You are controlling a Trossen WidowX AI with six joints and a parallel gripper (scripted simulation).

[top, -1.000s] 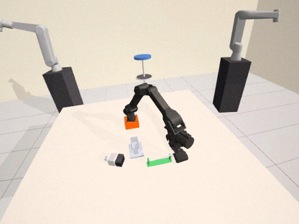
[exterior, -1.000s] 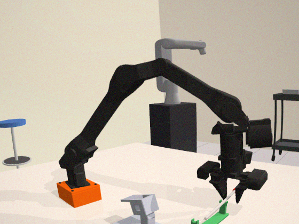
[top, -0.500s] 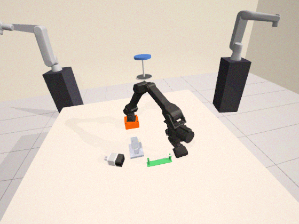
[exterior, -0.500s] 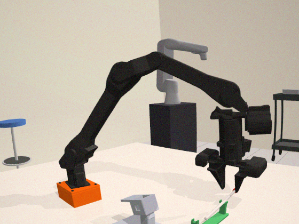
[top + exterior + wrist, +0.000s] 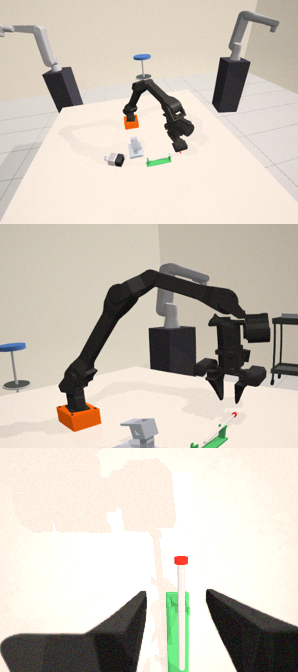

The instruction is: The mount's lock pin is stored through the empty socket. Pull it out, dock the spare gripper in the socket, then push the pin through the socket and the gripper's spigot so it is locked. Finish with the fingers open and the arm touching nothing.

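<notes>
Nearest the top camera, a green cradle (image 5: 158, 161) lies on the cream table (image 5: 186, 192), and the lock pin (image 5: 220, 428), a white rod with a red cap, rests across it with the capped end sticking out past the cradle's right end. Left of the cradle the spare gripper (image 5: 114, 159), white at one end and black at the other, lies on its side. Just behind these, between them, stands the grey mount (image 5: 135, 147), its socket at the top open.

The gripper (image 5: 229, 393) hangs above the pin's capped end, fingers pointing down and spread about halfway; nothing is between them. From the wrist view the two dark fingers stand on either side of the pin and cradle, apart from both.

Farther back, the black arm (image 5: 117, 312) arches up from an orange base block (image 5: 137, 125) on the table. Beyond the table a blue stool (image 5: 142, 56) stands on the tiled floor, with two pale arms on dark pedestals (image 5: 230, 82) at far left and far right.
</notes>
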